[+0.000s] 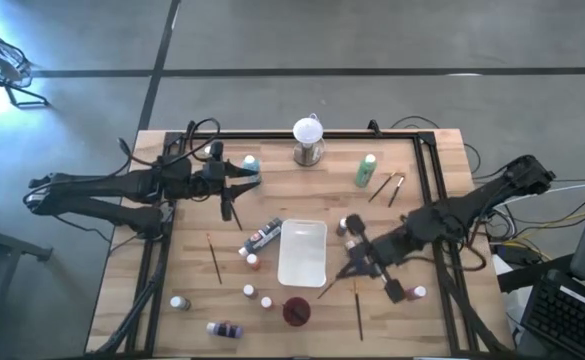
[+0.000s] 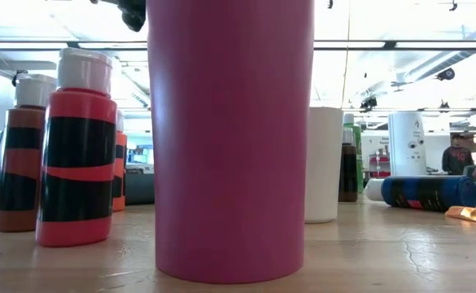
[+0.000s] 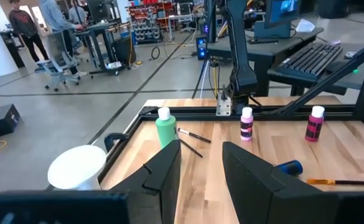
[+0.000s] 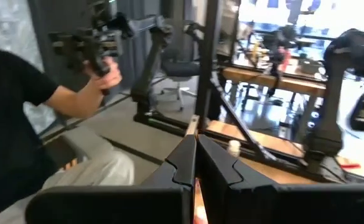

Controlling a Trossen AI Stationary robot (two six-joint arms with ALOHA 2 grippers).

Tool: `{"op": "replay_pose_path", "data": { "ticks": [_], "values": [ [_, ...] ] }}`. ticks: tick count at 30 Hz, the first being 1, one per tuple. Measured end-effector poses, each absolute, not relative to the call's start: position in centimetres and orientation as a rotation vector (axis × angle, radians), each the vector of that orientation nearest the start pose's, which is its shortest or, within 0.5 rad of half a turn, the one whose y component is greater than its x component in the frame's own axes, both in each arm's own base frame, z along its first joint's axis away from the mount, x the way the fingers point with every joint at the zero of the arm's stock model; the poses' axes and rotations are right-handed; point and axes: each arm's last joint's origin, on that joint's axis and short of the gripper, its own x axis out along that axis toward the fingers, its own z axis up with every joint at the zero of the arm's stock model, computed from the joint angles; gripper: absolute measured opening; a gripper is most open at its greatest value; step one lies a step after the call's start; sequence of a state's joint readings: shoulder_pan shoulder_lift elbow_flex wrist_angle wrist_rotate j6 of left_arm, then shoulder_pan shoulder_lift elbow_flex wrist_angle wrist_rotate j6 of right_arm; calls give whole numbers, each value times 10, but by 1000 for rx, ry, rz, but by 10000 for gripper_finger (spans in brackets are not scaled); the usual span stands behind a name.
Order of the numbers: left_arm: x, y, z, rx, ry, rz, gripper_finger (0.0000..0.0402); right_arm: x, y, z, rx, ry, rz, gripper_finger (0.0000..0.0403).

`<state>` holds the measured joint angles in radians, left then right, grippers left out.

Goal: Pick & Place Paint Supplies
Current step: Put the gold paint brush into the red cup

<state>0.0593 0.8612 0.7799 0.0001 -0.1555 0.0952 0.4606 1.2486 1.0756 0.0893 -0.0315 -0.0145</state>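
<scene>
We are looking across the tabletop, and the magenta cup [image 2: 229, 138] is standing nearest, blocking most of the view. Just beside it, an orange bottle [image 2: 76, 146] and a brown one [image 2: 24, 155] are standing upright, with a dark blue bottle [image 2: 425, 192] lying on its side farther back.

From above, we are counting roughly a dozen paint bottles scattered around the white tray [image 1: 303, 252], among them a green bottle [image 1: 365, 170] and a teal one [image 1: 249, 163] near the far edge. Five brushes are lying about: one [image 1: 214, 258] left of the tray, one [image 1: 358, 308] beneath the left gripper, one beneath the right arm, and two [image 1: 388, 188] beside the green bottle. The white globe [image 1: 308, 139] is standing at the far edge.

Our right gripper [image 1: 356, 262] is hovering just right of the tray, fingers pressed together, a thin brush shaft apparently nipped between them. Our left gripper [image 1: 256, 180] is hanging beside the teal bottle, fingers partly spread and gripping nothing.
</scene>
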Motion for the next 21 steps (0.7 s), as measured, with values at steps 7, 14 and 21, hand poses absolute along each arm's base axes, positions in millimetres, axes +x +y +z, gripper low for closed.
{"op": "replay_pose_path", "data": {
  "ticks": [7,14,21],
  "values": [
    [193,16,336,56,84,212,126,281,150,334,-59,108,515,8],
    [192,16,336,43,84,213,126,302,161,310,-70,136,512,8],
    [192,16,336,22,83,213,126,315,166,289,-95,175,468,8]
  ]
}}
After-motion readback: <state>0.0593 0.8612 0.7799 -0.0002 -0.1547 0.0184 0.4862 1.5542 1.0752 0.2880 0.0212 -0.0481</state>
